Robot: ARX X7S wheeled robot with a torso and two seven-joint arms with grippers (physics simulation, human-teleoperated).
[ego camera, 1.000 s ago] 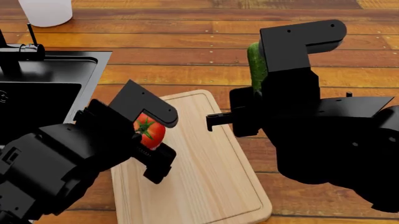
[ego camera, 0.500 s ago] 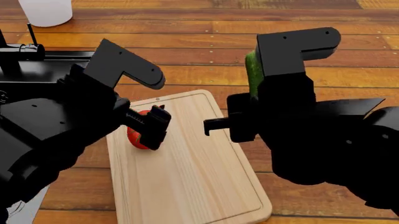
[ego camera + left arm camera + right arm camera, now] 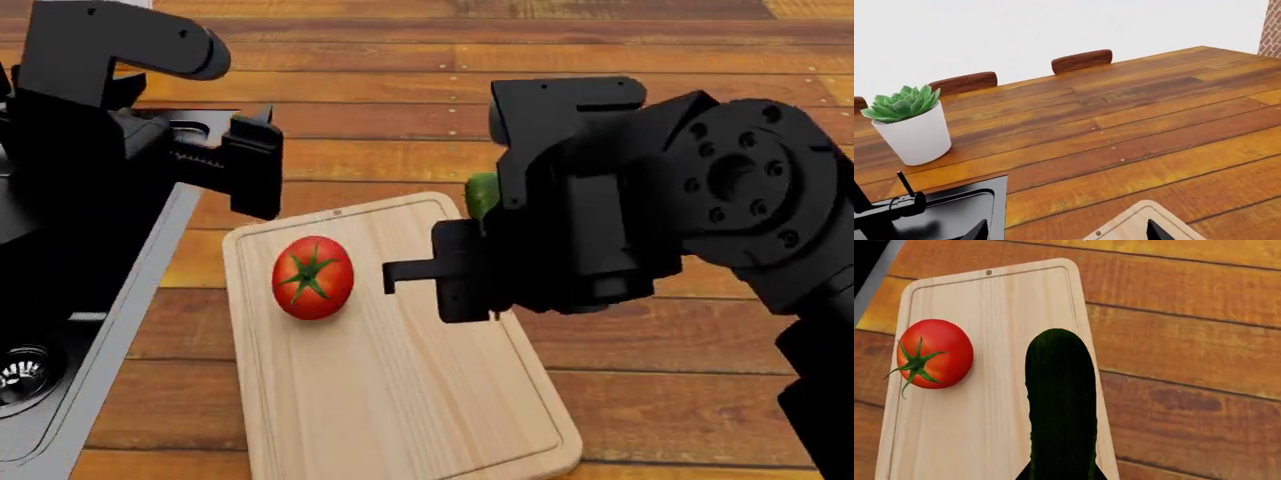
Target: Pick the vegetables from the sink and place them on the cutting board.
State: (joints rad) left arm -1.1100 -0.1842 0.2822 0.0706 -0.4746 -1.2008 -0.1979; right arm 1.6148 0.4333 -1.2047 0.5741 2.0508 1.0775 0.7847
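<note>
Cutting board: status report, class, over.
Tomato lies on board. Left hand open, clear. Right hand holds cucumber above board edge. Nothing blocking.

Colours here are pretty punchy. The tomato [image 3: 312, 278] is glossy bright red with a green star-shaped stem, sitting on the cutting board [image 3: 400, 400], which is pale, creamy wood with faint straight grain. The cucumber [image 3: 1061, 410] is very dark green, almost black in the shade. The countertop [image 3: 641, 400] is orange-brown planks, streaky, with darker brown patches and little dots like nail heads. The sink [image 3: 80, 300] is matte black with a lighter grey rim edge and a steel-coloured drain strainer [image 3: 20, 372]. The faucet [image 3: 887, 207] is black too. Both arms are flat black. The succulent [image 3: 902, 102] is fresh green in a plain white pot [image 3: 917, 135], and the chair backs [image 3: 1081, 60] are reddish-brown.
</note>
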